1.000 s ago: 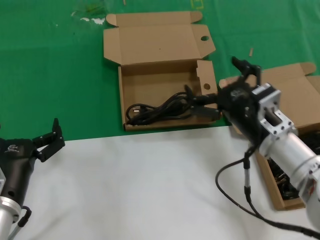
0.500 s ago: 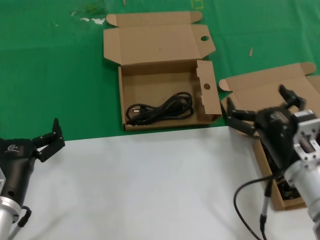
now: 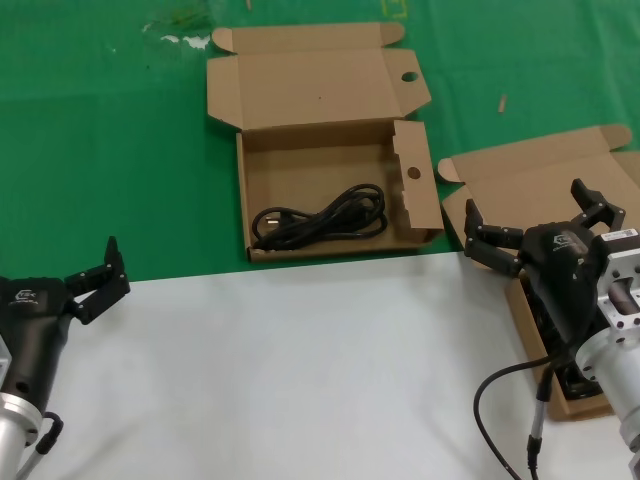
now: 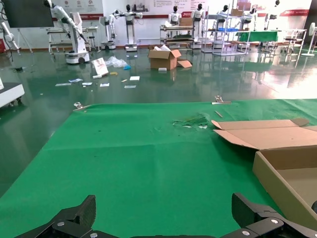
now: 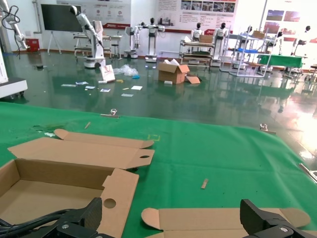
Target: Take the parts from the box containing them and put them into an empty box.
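A green mat (image 3: 100,150) is covering the far part of the work surface, and a white tabletop (image 3: 280,370) is taking up the near part, the two meeting in a straight edge just in front of the boxes. Scraps of litter are lying on the green at the far left. The box with round holes in its flaps (image 3: 330,205) is sitting open at the middle of the mat with its lid laid back away from the robot, and one coiled black power cable (image 3: 320,222) is lying on its floor toward the near wall. To the right, the other cardboard box (image 3: 545,195) is lying open and partly cut off by the frame, with more dark cables (image 3: 560,375) showing inside it under the arm. The right gripper (image 3: 545,225) is hovering over that box with its fingers spread wide and nothing between them. The left gripper (image 3: 95,280) is resting at the near left over the white tabletop, also spread open and empty. Beyond the table, the wrist views are showing a large hall with a glossy dark floor (image 5: 198,104), scattered papers, a cardboard carton (image 5: 171,73), shelving and several white robots (image 4: 130,27) standing along the far wall.
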